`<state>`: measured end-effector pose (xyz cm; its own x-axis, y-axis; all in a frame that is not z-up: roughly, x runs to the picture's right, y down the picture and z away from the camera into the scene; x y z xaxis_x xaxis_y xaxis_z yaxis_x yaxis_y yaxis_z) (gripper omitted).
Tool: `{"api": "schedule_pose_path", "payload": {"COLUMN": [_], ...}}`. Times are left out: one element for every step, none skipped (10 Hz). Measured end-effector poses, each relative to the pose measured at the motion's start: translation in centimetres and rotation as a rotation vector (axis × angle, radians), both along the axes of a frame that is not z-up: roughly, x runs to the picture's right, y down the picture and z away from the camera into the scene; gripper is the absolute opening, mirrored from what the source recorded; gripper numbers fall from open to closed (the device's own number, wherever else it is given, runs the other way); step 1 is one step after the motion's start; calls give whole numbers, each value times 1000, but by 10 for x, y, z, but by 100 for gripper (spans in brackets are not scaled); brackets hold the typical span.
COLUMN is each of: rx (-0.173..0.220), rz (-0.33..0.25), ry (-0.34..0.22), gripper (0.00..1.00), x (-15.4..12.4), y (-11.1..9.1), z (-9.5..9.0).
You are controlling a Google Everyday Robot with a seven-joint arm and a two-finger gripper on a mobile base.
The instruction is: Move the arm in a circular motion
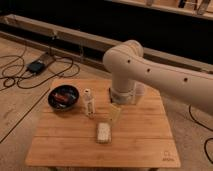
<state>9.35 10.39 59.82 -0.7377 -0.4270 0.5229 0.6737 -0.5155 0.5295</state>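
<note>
Our arm (150, 70) looks heavy and stiff, with nothing to grasp; its gripper (115, 114) hangs over the table (140, 145), and we cannot tell whether it is open.
</note>
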Motion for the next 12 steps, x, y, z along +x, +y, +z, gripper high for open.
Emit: {"api": "schedule_pose_path", "payload": {"rx": [15,32,46,61,71,83,92,93,90,86,84,79], "rz": [41,68,96,112,125,140,150,159,161,153,140,117], "ry": [55,99,136,164,180,198,203,196,177,150,133,109], "gripper": [80,80,80,80,80,80,80,80,80,80,80,80], "x": [27,46,61,72,77,80,76,67,53,32,17,-3], "y": [-7,-17,-29,-43,-56,-74,-89,-100,-110,-117,-121,-121], "z": [5,12,23,37,50,71,88,102,116,129,136,142]}}
